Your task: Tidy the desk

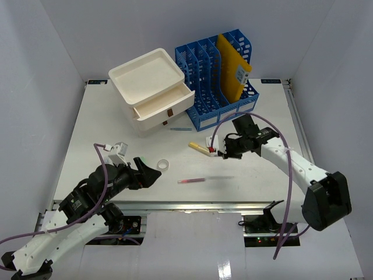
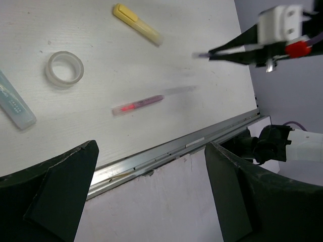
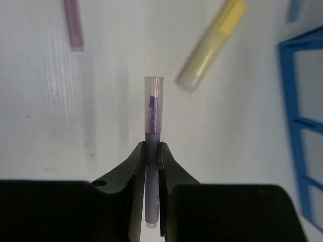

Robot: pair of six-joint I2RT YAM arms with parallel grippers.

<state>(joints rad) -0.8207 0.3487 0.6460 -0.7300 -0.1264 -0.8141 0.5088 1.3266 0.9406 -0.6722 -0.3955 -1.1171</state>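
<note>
Left tool (image 1: pixel 150 170) at near edge, fingers spread, empty. Counter (image 1: pixel 99 122) spans whole workspace: rigid, smooth, so small things likely slide. On it: pink pen (image 1: pixel 191 181), tape roll (image 1: pixel 164 165), yellow highlighter (image 1: pixel 199 147). Right tool (image 3: pixel 152 148) looks lifted, pinching purple pen (image 3: pixel 153 116) near its middle, capped end forward. Pen probably light, stiff, slick; mid-barrel grip suits. Far back: white drawer box (image 1: pixel 152 90) pulled open, blue file rack (image 1: pixel 217 81).

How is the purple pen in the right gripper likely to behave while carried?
Probably stiff and light: the purple pen juts straight out when pinched near its middle. Its smooth round barrel extends well past the right gripper, so it may pivot or slip. Laid on the desk, it would likely roll.
</note>
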